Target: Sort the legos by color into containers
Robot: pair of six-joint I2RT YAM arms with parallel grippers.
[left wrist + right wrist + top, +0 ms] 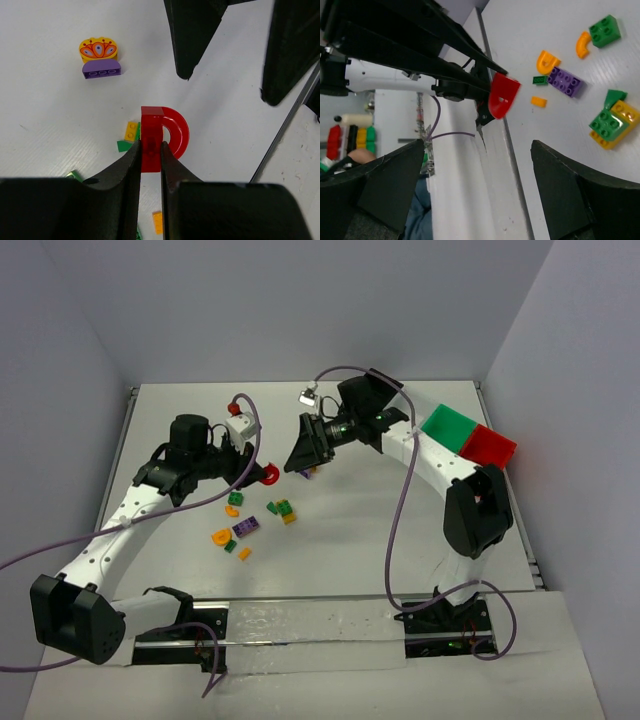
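Your white table (350, 560) fills the top view. The left arm (120, 530) reaches in from the near left corner toward the middle. The right arm (440, 465) bends up from the near right corner and stretches left across the far half.

Of the bins, you can make out a green bin (449, 426) and a red bin (490, 447), joined side by side close to the right edge, toward the far right corner. The right arm lies across whatever stands to their left.

Your left gripper (150, 147) has its fingers (127, 170) clamped on the straight side of a red arch piece (162, 132), held about mid-table, slightly toward the far edge. It is clear of the surface. Your right gripper (477, 145) faces it from just beside, with its fingers (390, 185) spread wide and nothing between them.

The loose legos sit near the middle of the table, on the near side of the two grippers:
- a green-and-yellow cluster (610, 122)
- a purple brick (565, 81)
- a green brick (605, 31)
- an orange U piece (547, 62)
- an orange curved piece (582, 44)
- a small green plate (540, 79)
- a small orange tile (538, 101)

The left wrist view also shows a yellow flower piece (98, 49) stacked on a purple arch (101, 69).
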